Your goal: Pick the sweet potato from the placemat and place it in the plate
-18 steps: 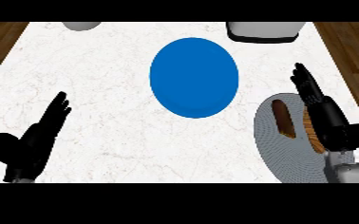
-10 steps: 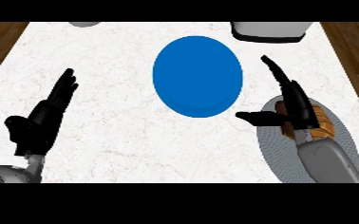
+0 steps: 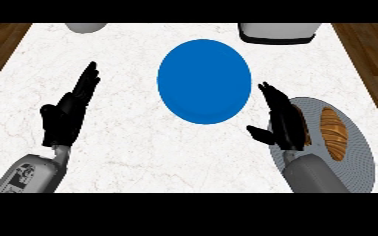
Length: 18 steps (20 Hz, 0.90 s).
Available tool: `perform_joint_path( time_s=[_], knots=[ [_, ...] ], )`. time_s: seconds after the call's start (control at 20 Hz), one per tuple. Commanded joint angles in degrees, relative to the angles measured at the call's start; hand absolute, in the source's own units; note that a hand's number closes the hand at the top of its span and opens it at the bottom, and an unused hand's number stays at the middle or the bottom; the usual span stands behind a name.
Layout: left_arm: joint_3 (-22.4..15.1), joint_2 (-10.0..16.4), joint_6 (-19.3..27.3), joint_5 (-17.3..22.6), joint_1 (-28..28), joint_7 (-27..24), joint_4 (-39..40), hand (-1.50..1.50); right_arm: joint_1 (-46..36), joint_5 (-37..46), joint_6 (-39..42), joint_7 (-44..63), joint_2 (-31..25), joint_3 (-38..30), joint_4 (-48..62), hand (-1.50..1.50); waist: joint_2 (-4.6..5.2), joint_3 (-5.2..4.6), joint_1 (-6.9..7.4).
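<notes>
Now your right hand [image 3: 284, 125], fingers straight, is hiding the placemat's [image 3: 358, 155] left edge; the sweet potato [image 3: 334, 132] is lying there just beside, pointing lengthwise away from you. Your left hand [image 3: 68, 112] is resting open.

Right of the blue plate [image 3: 204, 81] and nearer, the right hand [image 3: 284, 125] and its forearm [image 3: 314, 175] cover the left part of the grey placemat [image 3: 358, 162]. The placemat's near edge is cut off by the view's lower edge. Whether the hand touches the sweet potato [image 3: 334, 132] cannot be told. Beyond the plate to its left, a grey rounded thing [image 3: 87, 27] shows only its near rim. Beyond the plate to its right, a white thing with a dark base [image 3: 279, 32] is likewise cut off. Neither can be identified.
</notes>
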Motion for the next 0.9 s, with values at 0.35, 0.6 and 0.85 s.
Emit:
perform_joint_path(
  time_s=[0.35, 0.6, 0.85],
  knots=[
    [3.76, -1.42, -3.82, -0.09, -1.49, -1.84, 5.46, 0.00, 1.72, 27.17, 11.97, 24.30, -2.88, 5.90, -20.14, -1.50, -0.22, 0.61, -1.15],
    [2.35, -1.30, -2.48, -1.79, -1.47, -0.08, 4.36, 0.00, -1.40, 30.29, 34.97, 38.17, 0.02, 7.90, -20.43, -1.50, -0.44, 0.47, -0.85],
    [2.48, -3.21, -2.27, -2.61, -3.38, 1.67, 3.75, 0.00, -2.89, 28.33, 51.02, 46.16, 2.52, 6.34, -26.62, -1.50, -0.07, 0.70, -0.53]
  ],
)
